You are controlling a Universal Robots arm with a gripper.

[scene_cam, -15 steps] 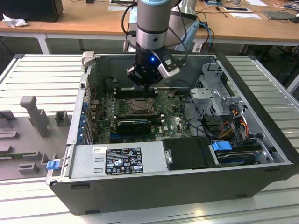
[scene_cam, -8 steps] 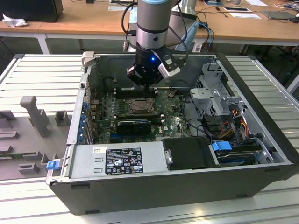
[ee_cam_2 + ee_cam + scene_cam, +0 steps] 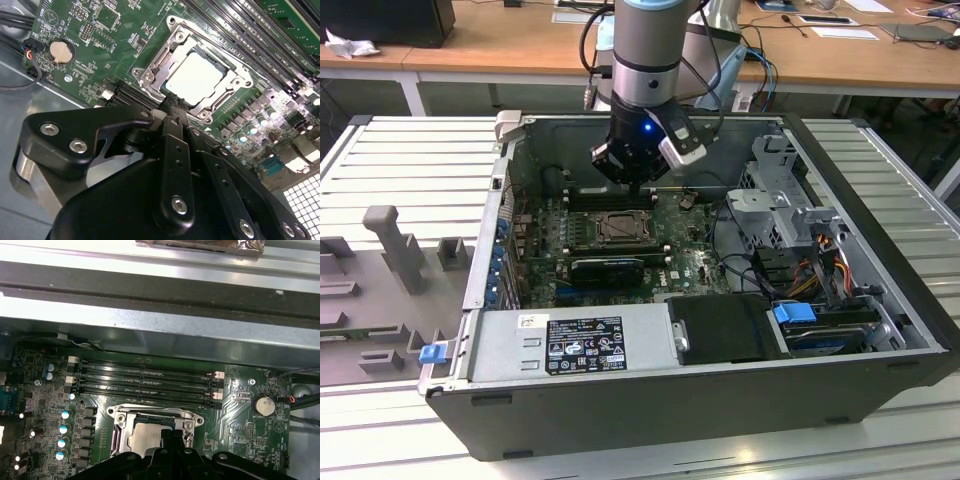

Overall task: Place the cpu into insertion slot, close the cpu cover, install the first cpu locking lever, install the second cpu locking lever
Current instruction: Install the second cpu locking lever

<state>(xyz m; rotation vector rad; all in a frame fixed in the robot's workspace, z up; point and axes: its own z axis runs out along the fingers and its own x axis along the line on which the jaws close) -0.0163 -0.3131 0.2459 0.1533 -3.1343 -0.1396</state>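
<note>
Gripper: the gripper (image 3: 638, 183) hangs inside the open computer case (image 3: 880, 380), low over the motherboard (image 3: 685, 262) at the edge of the socket that faces the memory slots. In the second wrist view its fingers (image 3: 172, 131) stand pressed together with no gap and nothing between them, the tips at the socket's metal rim.
Cpu: the cpu (image 3: 196, 79) lies flat in the insertion slot (image 3: 150, 64), its pale face showing through the frame; in the first wrist view the chip (image 3: 146, 436) is partly hidden by the gripper body.
Cover: the cpu cover (image 3: 227, 65) lies down around the chip, its cut-out centre framing the pale face.
Levers: whether the locking levers are latched, I cannot tell.
Edges: the memory slots (image 3: 145, 380) run alongside one edge of the socket, close to it; beyond them rises the case wall (image 3: 165, 325). A row of capacitors (image 3: 64, 429) lines another side.
Open room: in the exterior view the drive cage (image 3: 785, 200) and a bundle of cables (image 3: 740, 262) crowd the view's right of the socket; the power supply (image 3: 570, 342) closes off the near side. Above the socket the case stands open, taken up by the arm (image 3: 650, 50).
Coin cell: a round battery (image 3: 61, 50) sits on the board, well apart from the socket.
</note>
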